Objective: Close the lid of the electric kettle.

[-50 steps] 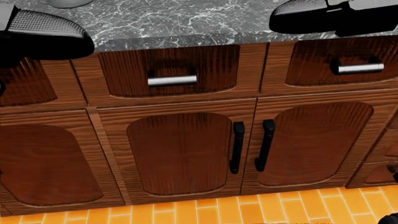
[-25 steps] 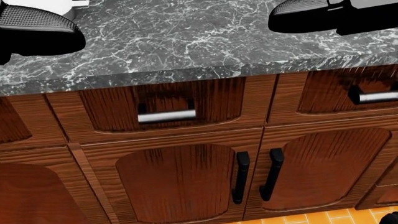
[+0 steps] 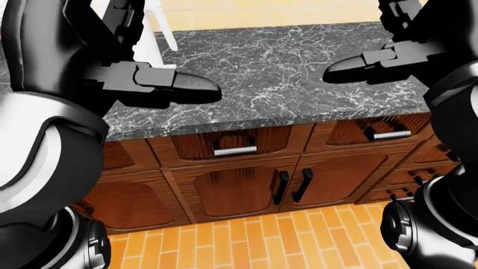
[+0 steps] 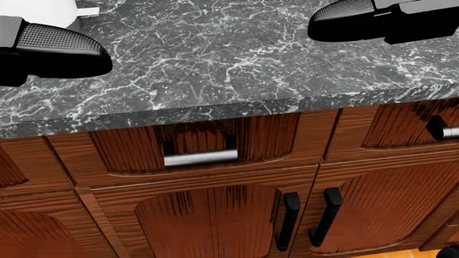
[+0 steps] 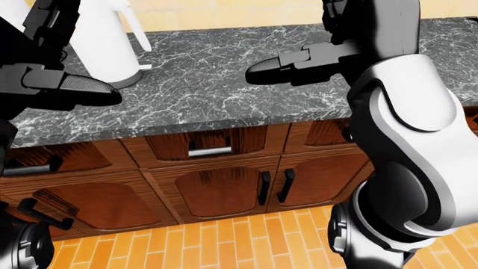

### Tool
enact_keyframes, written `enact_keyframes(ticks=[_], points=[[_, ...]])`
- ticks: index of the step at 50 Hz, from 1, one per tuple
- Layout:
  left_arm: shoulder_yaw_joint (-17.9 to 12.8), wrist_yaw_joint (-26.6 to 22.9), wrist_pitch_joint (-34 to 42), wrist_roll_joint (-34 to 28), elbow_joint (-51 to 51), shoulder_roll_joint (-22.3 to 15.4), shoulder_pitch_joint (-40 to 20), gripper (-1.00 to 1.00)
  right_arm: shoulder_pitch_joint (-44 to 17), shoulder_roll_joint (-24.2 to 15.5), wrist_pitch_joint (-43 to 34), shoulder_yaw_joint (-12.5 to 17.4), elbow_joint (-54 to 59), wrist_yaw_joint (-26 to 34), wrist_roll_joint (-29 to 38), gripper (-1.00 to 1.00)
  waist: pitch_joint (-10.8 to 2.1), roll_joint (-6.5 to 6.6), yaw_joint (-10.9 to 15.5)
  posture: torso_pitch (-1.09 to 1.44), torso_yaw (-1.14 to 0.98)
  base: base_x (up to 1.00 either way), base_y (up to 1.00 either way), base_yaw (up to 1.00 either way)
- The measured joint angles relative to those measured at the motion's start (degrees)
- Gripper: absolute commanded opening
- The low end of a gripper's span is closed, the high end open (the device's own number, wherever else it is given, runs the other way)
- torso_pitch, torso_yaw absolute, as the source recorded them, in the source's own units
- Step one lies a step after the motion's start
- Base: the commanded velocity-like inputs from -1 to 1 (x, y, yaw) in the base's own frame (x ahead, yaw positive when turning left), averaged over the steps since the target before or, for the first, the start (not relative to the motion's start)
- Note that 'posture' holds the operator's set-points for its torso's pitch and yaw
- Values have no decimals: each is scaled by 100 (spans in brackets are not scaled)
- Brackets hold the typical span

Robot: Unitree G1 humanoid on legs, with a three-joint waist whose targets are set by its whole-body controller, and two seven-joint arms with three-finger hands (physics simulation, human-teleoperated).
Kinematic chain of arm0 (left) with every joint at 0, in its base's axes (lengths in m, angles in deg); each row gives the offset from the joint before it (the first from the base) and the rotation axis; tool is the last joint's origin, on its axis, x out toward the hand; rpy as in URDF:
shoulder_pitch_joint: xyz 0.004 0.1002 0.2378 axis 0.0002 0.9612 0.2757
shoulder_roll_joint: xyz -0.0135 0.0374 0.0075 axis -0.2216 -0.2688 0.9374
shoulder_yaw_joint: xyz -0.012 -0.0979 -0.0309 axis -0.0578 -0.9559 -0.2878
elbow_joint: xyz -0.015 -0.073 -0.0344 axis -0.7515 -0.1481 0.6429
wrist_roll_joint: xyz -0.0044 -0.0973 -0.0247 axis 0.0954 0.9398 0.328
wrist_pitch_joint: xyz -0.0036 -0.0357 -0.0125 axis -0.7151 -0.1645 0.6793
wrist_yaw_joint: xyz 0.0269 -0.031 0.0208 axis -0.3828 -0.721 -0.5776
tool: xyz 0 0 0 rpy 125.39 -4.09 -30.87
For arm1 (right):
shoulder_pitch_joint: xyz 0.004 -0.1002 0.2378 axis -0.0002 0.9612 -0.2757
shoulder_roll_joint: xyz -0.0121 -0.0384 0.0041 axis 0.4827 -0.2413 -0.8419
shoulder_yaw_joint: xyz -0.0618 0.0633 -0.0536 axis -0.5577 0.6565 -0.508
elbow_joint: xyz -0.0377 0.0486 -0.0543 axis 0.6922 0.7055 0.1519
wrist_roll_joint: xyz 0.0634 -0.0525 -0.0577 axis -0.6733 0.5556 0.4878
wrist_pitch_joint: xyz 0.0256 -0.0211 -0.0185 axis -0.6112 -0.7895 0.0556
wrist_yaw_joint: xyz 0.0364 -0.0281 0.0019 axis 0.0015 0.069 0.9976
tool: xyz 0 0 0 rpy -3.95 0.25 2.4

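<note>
The white electric kettle (image 5: 103, 40) stands on the dark marble counter (image 5: 224, 84) at the upper left of the right-eye view, its handle to the right. Its top and lid are cut off by the frame edge. In the left-eye view my left arm hides most of the kettle (image 3: 152, 25). My left hand (image 5: 78, 88) hovers over the counter's near edge, just below and left of the kettle, fingers stretched out and empty. My right hand (image 5: 280, 67) hovers over the counter well to the right of the kettle, fingers out and empty.
Under the counter are brown wooden cabinets: a drawer with a silver handle (image 4: 200, 156) and two doors with black handles (image 4: 289, 220). An orange tiled floor (image 3: 246, 241) lies below. A yellow wall runs behind the counter.
The whole head view has shifted: the counter edge has slid down the picture and more marble shows. The kettle's white base has come in at the top left. The hands stay open.
</note>
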Motion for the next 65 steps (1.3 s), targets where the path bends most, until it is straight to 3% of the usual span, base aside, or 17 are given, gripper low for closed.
enact_keyframes(ticks=[10,16,20,24,28,30,33,35,37,40,44,47,50,55,59,62,65], points=[[-3,33,53,50,33,-30,-65,100,42,4,-33,-49,70,43,65,100,-54,102,-10,0,0,9,0,0],[-49,-35,-52,-49,-108,-20,-65,100,-57,-13,15,11,-106,82,98,100,-140,69,2,0,0,29,0,0],[-41,-53,-11,-93,-71,24,-35,100,5,23,67,-26,-66,97,142,100,-113,38,2,0,0,29,0,0],[28,-80,45,-106,-71,83,-17,100,42,54,-3,-53,14,110,185,100,-65,128,-28,0,0,29,0,0],[83,-117,88,-76,-142,116,-27,100,37,27,-85,41,0,117,227,100,-77,-18,-39,0,0,29,0,0],[47,-105,104,-82,-155,113,-50,100,-27,18,-56,26,-16,122,242,100,-88,46,-58,0,0,28,0,0],[-16,-74,94,-125,-169,92,-90,100,-39,35,61,-2,-60,159,238,100,-65,268,-52,0,0,29,0,0],[-47,-44,124,-154,-138,120,1,100,60,104,48,-100,-30,189,217,100,39,286,9,0,0,28,0,0],[-33,-25,171,-174,-85,117,5,100,78,115,-19,-173,35,229,179,100,-1,341,27,0,0,29,0,0],[0,-56,143,-190,-126,120,-73,100,13,85,-58,-90,6,230,198,100,-95,267,11,0,0,28,0,0],[-45,-83,96,-179,-220,115,-113,100,-86,64,43,3,-106,184,265,100,-103,86,36,0,0,11,0,0],[-47,-56,96,-180,-193,134,-140,100,-98,71,64,-17,-90,172,281,100,-54,-202,90,0,0,0,0,0],[93,-62,204,-140,-148,211,5,100,53,95,-34,-42,5,181,281,100,89,-56,64,0,0,0,0,0],[92,-85,255,-121,-140,189,-66,100,25,142,-119,-44,99,174,296,100,27,54,25,0,0,0,0,0],[-17,255,399,195,-233,118,-438,100,14,131,4,-40,32,177,309,100,-28,40,4,0,0,0,0,0],[-30,959,531,1058,-90,-173,-1103,100,15,133,50,-66,18,194,310,100,-24,14,-23,0,0,0,0,0],[221,1565,436,1813,348,-571,-1844,100,-13,142,12,-99,30,220,298,100,-26,28,-32,0,0,0,0,0]])
